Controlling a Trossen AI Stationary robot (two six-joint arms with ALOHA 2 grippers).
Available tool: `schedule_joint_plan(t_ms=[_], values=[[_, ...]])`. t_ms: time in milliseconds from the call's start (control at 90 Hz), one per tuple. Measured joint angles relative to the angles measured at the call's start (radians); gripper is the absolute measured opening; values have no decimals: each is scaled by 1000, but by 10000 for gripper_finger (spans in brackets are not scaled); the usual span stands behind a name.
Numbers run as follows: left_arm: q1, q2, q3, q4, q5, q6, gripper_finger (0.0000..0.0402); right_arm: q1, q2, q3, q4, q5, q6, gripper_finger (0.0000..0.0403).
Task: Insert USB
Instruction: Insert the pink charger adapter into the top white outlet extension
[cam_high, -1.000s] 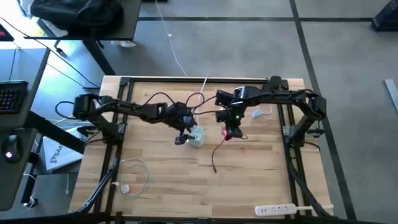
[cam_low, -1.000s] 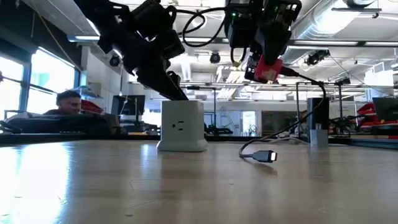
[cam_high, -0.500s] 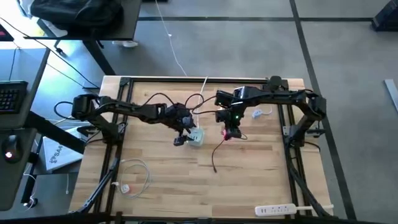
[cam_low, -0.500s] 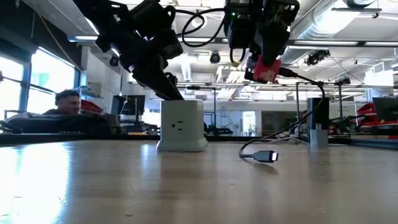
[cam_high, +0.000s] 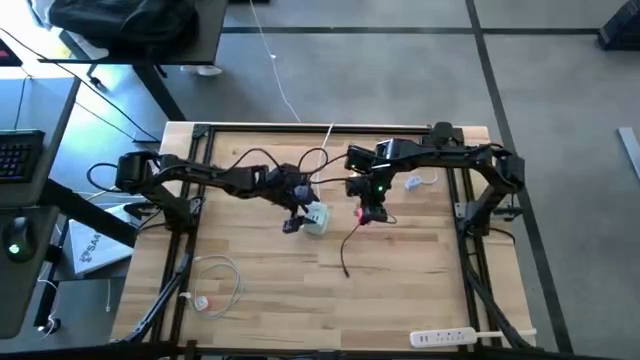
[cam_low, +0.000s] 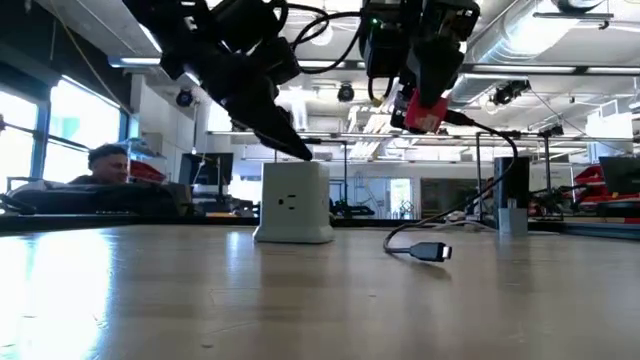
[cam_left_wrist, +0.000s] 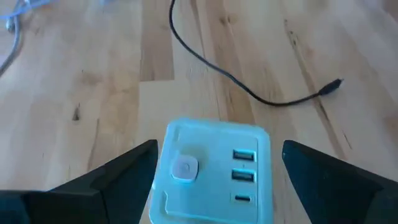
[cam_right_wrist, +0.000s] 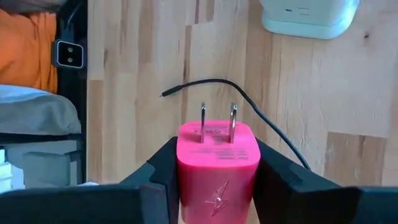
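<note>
Two prongs of the USB (cam_right_wrist: 217, 155) point toward the charger (cam_right_wrist: 309, 18).

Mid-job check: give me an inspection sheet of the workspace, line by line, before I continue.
Surface: wooden table, light planks.
Job's things: red-pink plug, two prongs out, held above the table; white charger cube stands upright, ports visible in the left wrist view.
Clutter: white power strip at the near edge.
Grippers: right claw shut on the plug; left claw open, straddling the cube.
Cables: thin black cable trailing from the plug; coiled white cable.
Surroundings: person seated behind the table.
</note>
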Motion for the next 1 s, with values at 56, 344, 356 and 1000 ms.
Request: schedule_joint_plan(t_ms=[56,344,356,1000], values=[[-4,0,10,-14,2,11,308,0,0,0,0,0,0,111],[-19,-48,21,-60,-1,45,231,1,0,0,1,1,-1,111],[-19,-52,21,-60,-1,41,231,1,0,0,1,1,-1,111],[-19,-77,22,-100,-82,-36,360,1,0,0,25,3,0,111]])
